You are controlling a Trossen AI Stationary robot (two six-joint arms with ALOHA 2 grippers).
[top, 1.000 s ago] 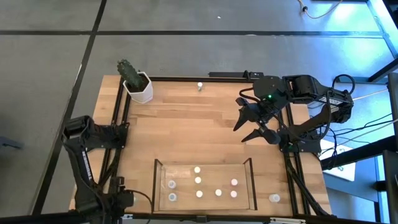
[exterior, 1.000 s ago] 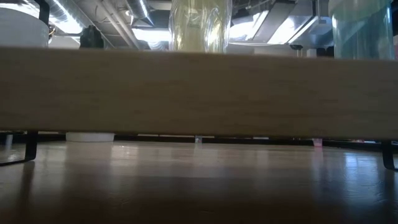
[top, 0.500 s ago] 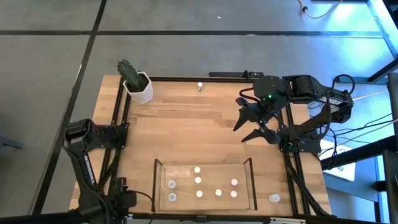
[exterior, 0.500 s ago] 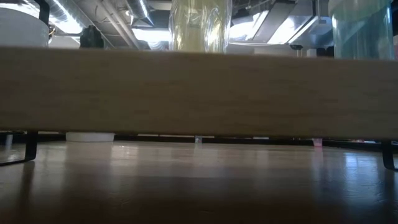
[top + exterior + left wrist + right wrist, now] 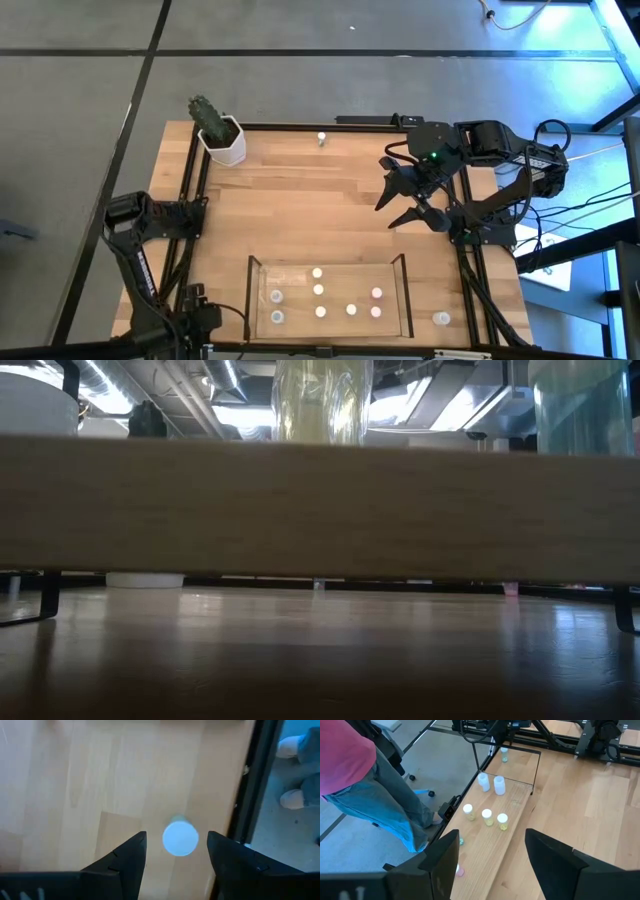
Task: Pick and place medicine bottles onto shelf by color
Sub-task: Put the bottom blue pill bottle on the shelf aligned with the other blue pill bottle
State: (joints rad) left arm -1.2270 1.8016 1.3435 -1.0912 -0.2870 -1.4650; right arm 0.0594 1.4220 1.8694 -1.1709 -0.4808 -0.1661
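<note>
Item, near edge of the light-wood bench (image 5: 300,210): wide shallow clear-walled shelf (image 5: 405,290) holding eight tiny pale-capped medicine bottles (image 5: 319,290), one more white-capped bottle (image 5: 441,319) just outside its right wall. Left gripper (image 5: 175,851), at the near left corner, jaws apart astride a round white-capped bottle (image 5: 180,838) beside the black frame rail (image 5: 255,775); best centred and lowered squarely before closing, lifting clear of that rail. Right gripper (image 5: 405,205) hangs mid-right with wide, empty jaws above open wood; farthest, one lone bottle (image 5: 322,139) and a white hexagonal cactus pot (image 5: 225,143).
</note>
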